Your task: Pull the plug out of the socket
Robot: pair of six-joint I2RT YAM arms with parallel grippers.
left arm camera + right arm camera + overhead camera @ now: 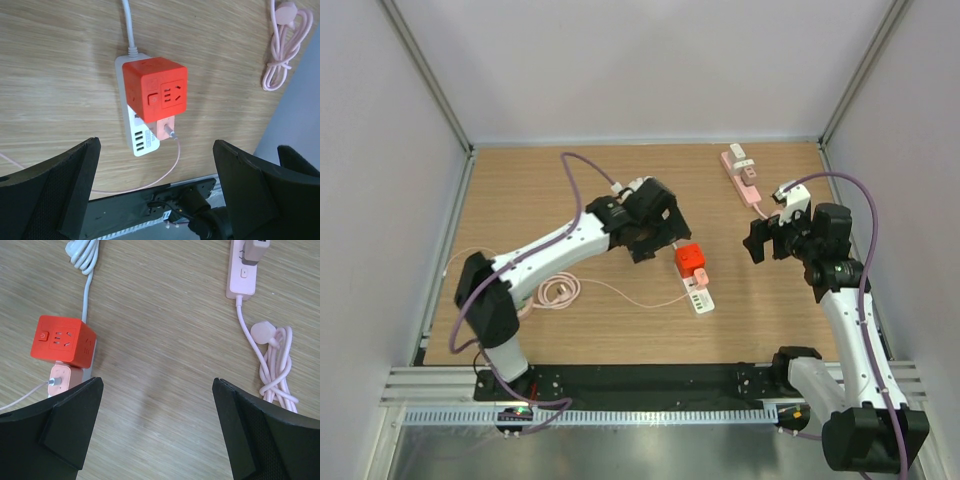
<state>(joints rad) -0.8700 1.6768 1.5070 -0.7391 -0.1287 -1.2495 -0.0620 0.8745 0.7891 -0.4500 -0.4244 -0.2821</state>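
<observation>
The table is matt, pale wood-grain. The orange cube is smooth plastic with a faint sheen, and the white strip under it is glossier. The pink cable at two o'clock looks rubbery. The black fingers are matt and finely textured.

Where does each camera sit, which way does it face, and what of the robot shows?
Top external: above and behind the bases, facing down on the wooden table; both arms, left gripper, right gripper show.
Left wrist: on the left arm, facing down at the orange cube socket on a white power strip; own black fingers show.
Right wrist: on the right arm, facing down at table, pink power strip at top; own fingers show.
Shared: every view holds the orange cube socket.
</observation>
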